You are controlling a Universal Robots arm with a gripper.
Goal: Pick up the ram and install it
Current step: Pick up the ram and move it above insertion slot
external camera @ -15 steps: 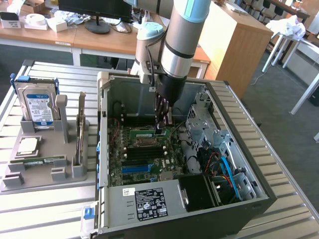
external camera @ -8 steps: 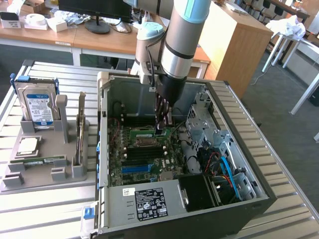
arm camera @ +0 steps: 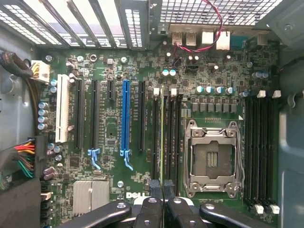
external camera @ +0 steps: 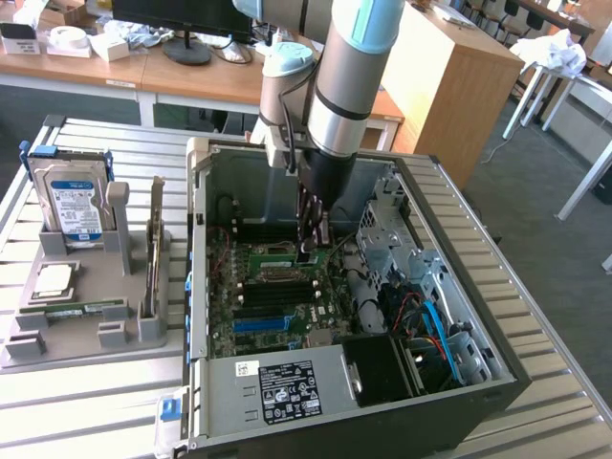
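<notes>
Gripper (external camera: 311,241) low inside the open computer case (external camera: 402,421), at the end of the robot arm (external camera: 335,96), over the green motherboard (external camera: 273,308). Fingers (arm camera: 154,192) almost together, pinched on the thin top edge of the ram (arm camera: 163,133). Ram edge-on in the wrist view, upright, lined up with one of the black memory slots just beside the empty CPU socket (arm camera: 211,159), between white latches (arm camera: 156,91). Cannot tell whether fully seated or just resting in the slot mouth. In the exterior view, ram (external camera: 277,254) on its long edge, pale label showing, touching the fingertips at its end toward the exterior view's right. Blue expansion slot (arm camera: 126,114) near, apart from the ram, on the side away from the socket. Outside the case, toward the exterior view's left, grey holder (external camera: 86,337) on the slatted metal table (external camera: 96,402), with a hard drive (external camera: 72,201) upright and a square silver processor chip (external camera: 53,282) flat.
</notes>
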